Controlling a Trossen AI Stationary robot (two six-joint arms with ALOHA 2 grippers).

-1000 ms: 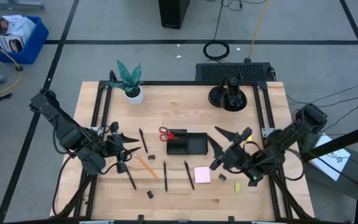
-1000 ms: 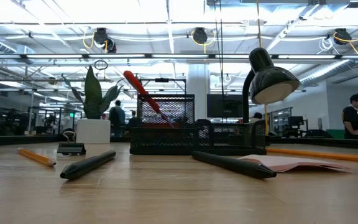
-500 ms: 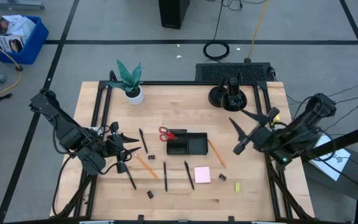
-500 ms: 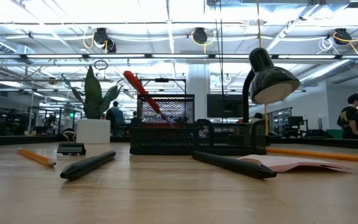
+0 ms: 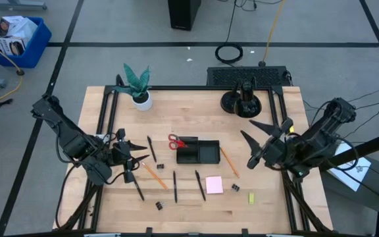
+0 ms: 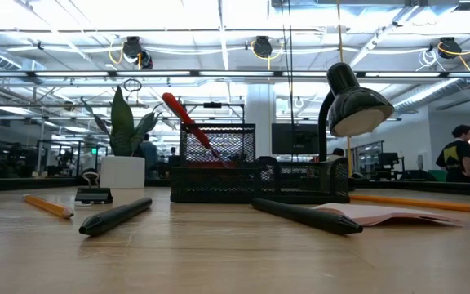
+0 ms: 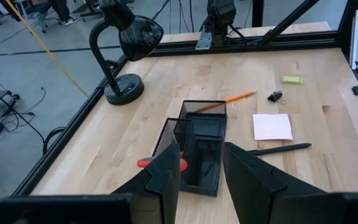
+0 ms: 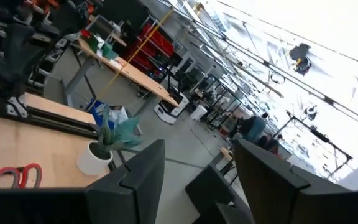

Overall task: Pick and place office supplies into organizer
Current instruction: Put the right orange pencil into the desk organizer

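Two arms wait above a desk of scattered supplies — nothing is held.

We count four black pens (image 5: 175, 185) and two orange pencils (image 5: 154, 176) on the light wooden desk (image 5: 196, 105). One pink sticky-note pad (image 5: 214, 185) and one yellow-green piece (image 5: 251, 198) lie towards the front edge. The red-handled scissors (image 5: 176, 141) stand in the black mesh organizer (image 5: 198, 152) at the desk's middle. The low view shows those handles poking up. The left wrist view shows a binder clip (image 7: 275, 96) near the pad. The left gripper (image 5: 134, 159) hovers by the left edge, fingers parted and empty. The right gripper (image 5: 258, 141), spread wide and empty, has since a second ago risen slightly near the right edge.
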